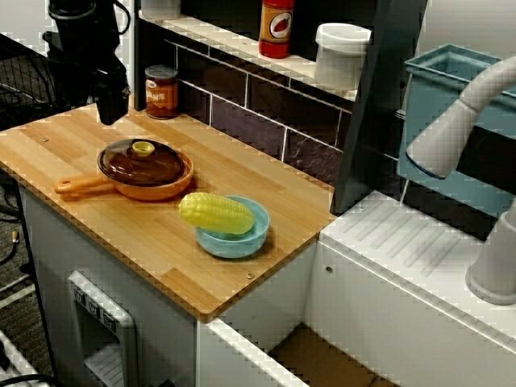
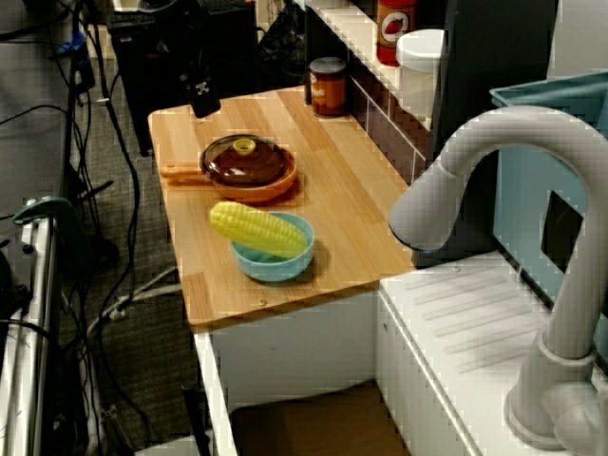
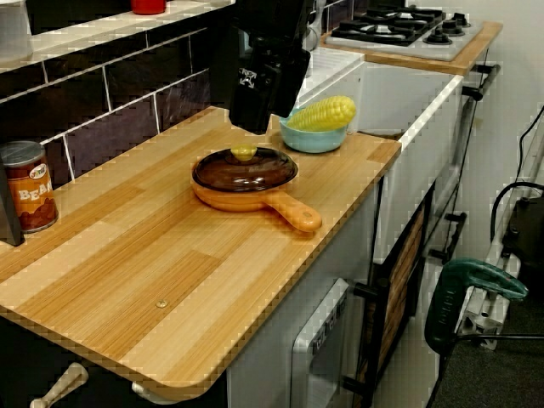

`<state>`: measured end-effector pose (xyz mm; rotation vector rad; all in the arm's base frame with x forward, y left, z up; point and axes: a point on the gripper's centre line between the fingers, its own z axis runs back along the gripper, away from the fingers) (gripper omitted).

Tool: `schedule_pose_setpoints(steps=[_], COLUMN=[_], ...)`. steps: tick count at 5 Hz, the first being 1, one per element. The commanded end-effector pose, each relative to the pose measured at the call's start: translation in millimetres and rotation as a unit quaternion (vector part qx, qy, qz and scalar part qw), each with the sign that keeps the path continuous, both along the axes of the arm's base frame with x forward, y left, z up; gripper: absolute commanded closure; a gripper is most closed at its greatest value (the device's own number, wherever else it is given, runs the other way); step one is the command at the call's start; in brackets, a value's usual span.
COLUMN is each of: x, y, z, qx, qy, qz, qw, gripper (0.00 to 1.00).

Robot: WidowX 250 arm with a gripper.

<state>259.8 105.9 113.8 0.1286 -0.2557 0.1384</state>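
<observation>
My black gripper hangs over the back left of the wooden counter. Its fingers look pressed together with nothing between them. Nearest to it is an orange pan under a dark brown lid with a yellow knob; the pan's handle points left. In the view from the counter's end the gripper sits just in front of and above the knob, not touching it. In the view over the faucet the gripper is beyond the pan.
A blue bowl holding a yellow corn cob stands right of the pan. A bean can is at the tiled back wall. The shelf above carries a red bottle and a white cup. A grey faucet and a sink are to the right.
</observation>
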Motion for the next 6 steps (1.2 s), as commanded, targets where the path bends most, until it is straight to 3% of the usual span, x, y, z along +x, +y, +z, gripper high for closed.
schedule_pose_setpoints(steps=[1, 3, 5, 6], x=[14.4, 21.8, 19.7, 18.2], y=[-20.0, -33.3, -23.7, -21.7], z=[11.0, -6.1, -5.4, -4.8], qx=[0.04, 0.032, 0.012, 0.008], qy=[-0.038, -0.012, -0.001, -0.006], qz=[0.044, 0.023, 0.009, 0.012], qw=[0.9976, 0.9991, 0.9999, 0.9999], gripper=[0.0, 0.0, 0.0, 0.0])
